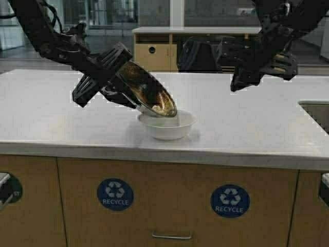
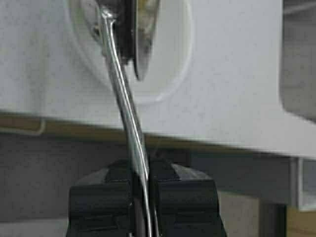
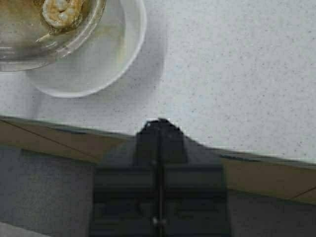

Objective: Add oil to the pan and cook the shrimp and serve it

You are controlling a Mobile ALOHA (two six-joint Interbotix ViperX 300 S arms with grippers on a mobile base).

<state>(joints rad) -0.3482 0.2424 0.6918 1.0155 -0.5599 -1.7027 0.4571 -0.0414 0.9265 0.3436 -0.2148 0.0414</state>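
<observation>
We see the pale desk point(image 1: 247, 128) spreading wide under both arms. On it, just below the left tool point(image 1: 97, 82), stands a white bowl point(image 1: 169, 128). The left tool is clenched on the thin silver handle of the pan point(image 1: 151, 98); in the left wrist view the handle point(image 2: 126, 113) runs straight out from between the closed fingers point(image 2: 182, 197). The pan hangs steeply tilted, with its low rim over the bowl, and we cannot tell if the rim touches it. The right tool point(image 1: 241, 80) hovers high, well apart from the bowl, with its fingers pressed together and grasping nothing, as the right wrist view shows. The shrimp point(image 3: 61, 12) is the smallest thing: it lies curled inside the pan, near the low rim, in a thin film of oil point(image 3: 24, 34), not yet in the bowl.

We judge this to be the serving step. The shrimp may stick to the browned bottom and not slide. With more tilt, the narrow handle may turn in the left tool. Oil may also run past the bowl's rim onto the desk.
</observation>
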